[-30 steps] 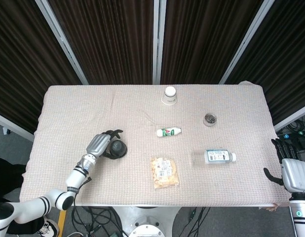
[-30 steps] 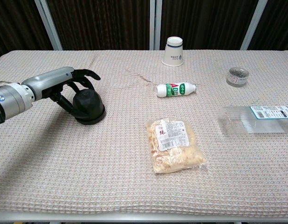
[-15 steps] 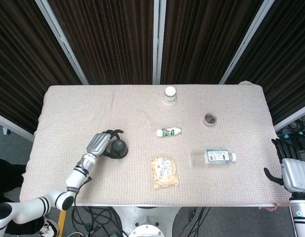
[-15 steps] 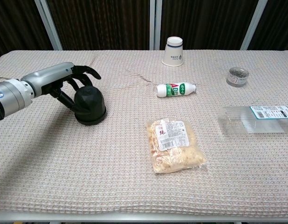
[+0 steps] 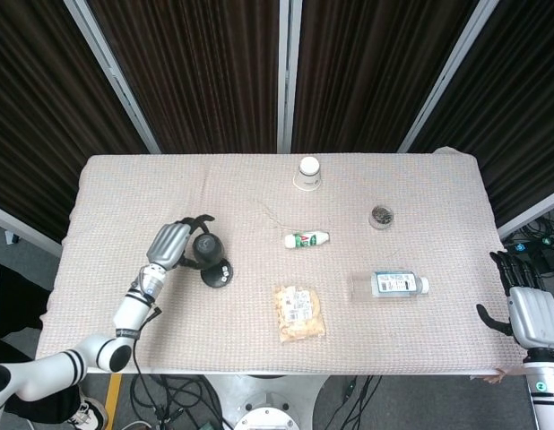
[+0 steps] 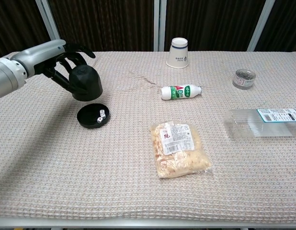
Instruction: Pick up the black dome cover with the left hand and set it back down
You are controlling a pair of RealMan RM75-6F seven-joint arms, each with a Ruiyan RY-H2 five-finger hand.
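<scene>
- Your left hand (image 6: pixel 52 60) grips the black dome cover (image 6: pixel 85 82), lifted clear.
- Below it, the round black base tray (image 6: pixel 93 116) holds small white dice (image 6: pixel 101 116).
- Your right hand (image 5: pixel 526 305) hangs off the beige woven-cloth bench (image 6: pixel 114 172), fingers apart, holding nothing.

The dome cover (image 6: pixel 84 82) is black, and so is the round base (image 6: pixel 93 116) under it, which has three little white cubes (image 6: pixel 100 116) on it. The left hand (image 6: pixel 66 67) is silver with black fingers. The right hand (image 5: pixel 528 305) looks grey and black. The table cloth (image 6: pixel 90 182) is beige with a small waffle pattern. The paper cup (image 6: pixel 178 52) is white. The small bottle (image 6: pixel 180 91) is white with a green label. The snack bag (image 6: pixel 178 148) looks yellow-tan with a white label.
</scene>
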